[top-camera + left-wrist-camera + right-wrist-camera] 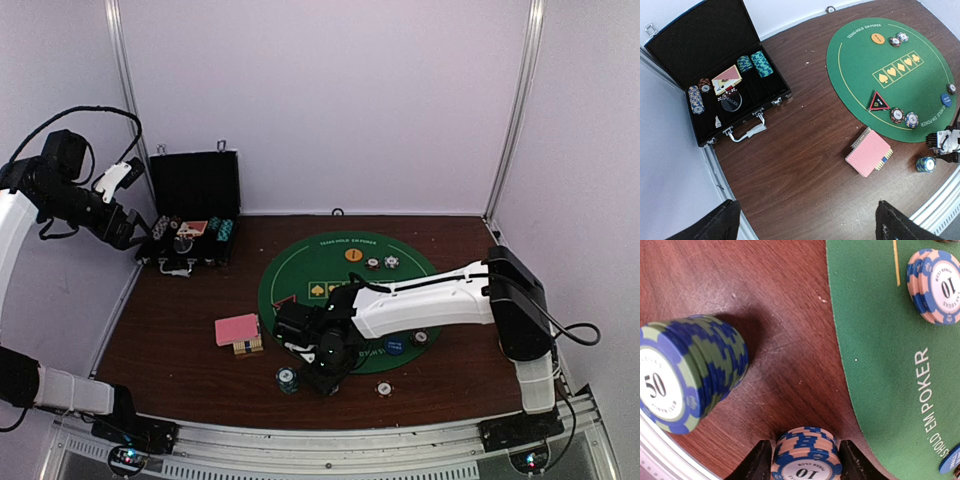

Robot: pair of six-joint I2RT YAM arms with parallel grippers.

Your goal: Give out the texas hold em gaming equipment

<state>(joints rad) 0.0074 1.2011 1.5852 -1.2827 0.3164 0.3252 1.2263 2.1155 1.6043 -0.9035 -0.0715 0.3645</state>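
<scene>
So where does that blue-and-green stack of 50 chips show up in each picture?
Top external: 50 stack low centre, on wood just off the green mat.
Left wrist: bottom right, below the mat's edge.
Right wrist: far left, large; mat on the right.
Shared landmark: the green mat.

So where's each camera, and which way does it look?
Top: high behind the arms, looking down at the table; both arms show.
Left wrist: up at the left, looking down over black case and green mat; its open fingers show.
Right wrist: low, facing down; its fingers clamp the 10 chip stack.
Shared: both wrist views catch the 50 chip stack.
</scene>
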